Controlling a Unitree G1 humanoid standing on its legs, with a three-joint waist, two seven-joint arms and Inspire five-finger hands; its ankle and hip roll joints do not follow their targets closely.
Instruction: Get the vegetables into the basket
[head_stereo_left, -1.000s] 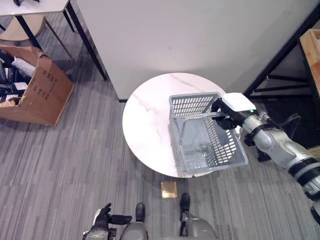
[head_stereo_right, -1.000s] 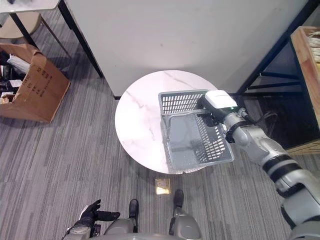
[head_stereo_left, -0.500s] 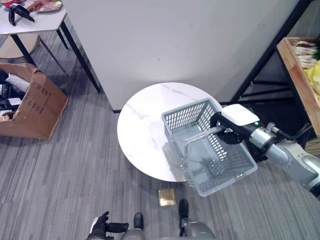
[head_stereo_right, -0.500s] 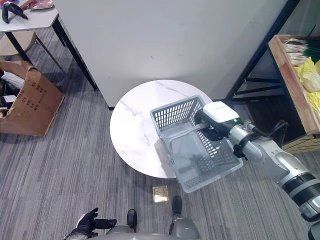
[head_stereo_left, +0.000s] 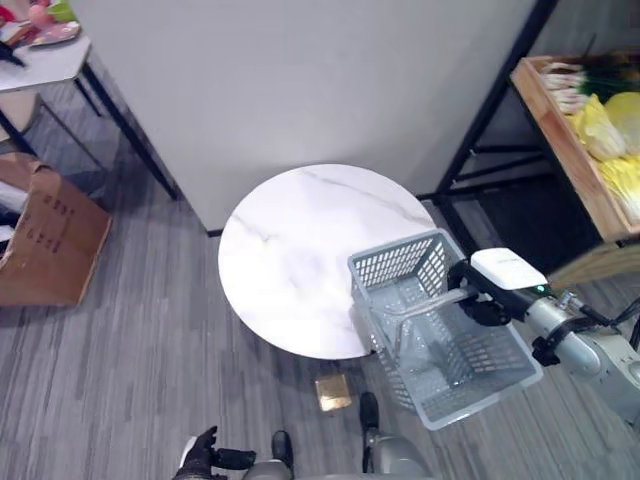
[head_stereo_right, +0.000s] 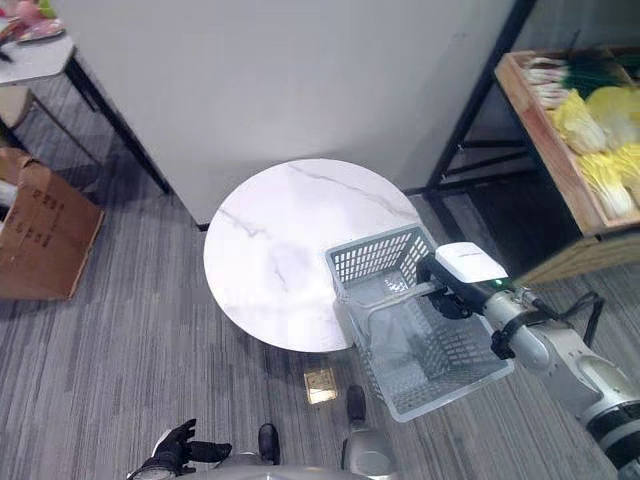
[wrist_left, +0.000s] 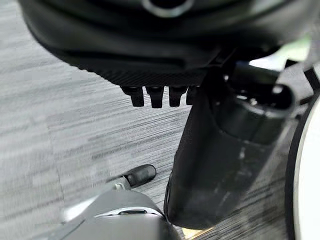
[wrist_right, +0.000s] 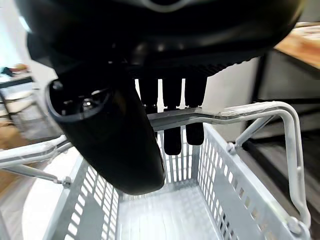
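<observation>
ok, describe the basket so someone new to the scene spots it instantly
Start at the round white marble table before the white wall. The basket hangs past the table's right edge, its handle gripped by the robot's right hand. It is grey slatted plastic, empty, unlike the wooden crate of vegetables further right.

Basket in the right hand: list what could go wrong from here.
1. The right hand carries the basket by its handle alone; the basket hangs tilted and may swing or slip.
2. Its near corner hangs close to the round table edge; turning could knock it.
3. The vegetables lie in a wooden crate on a black frame; the basket might catch there.
</observation>
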